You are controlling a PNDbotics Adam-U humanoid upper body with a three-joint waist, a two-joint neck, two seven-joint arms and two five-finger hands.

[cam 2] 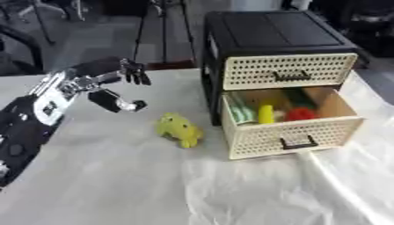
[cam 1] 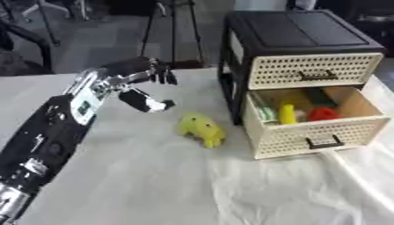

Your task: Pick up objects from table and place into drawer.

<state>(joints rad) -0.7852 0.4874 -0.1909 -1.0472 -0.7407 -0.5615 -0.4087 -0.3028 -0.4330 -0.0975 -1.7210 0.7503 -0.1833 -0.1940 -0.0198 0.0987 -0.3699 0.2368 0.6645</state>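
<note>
The left hand [cam 1: 137, 83] is held above the counter [cam 1: 138, 184], fingers and thumb spread, nothing grasped; the yellow toy [cam 1: 202, 128] is seen lying on the counter between the hand and the drawer unit [cam 1: 300, 39]; the lower drawer [cam 1: 323, 132] is pulled out, with yellow, red and green items inside.

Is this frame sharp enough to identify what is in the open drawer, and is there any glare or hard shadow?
Both eye views are soft. In the left eye view the open drawer shows only yellow, red and green blobs. In the right eye view the yellow toy has blurred edges and the left hand is smeared. Lighting is even: no glare, faint shadows.
</note>
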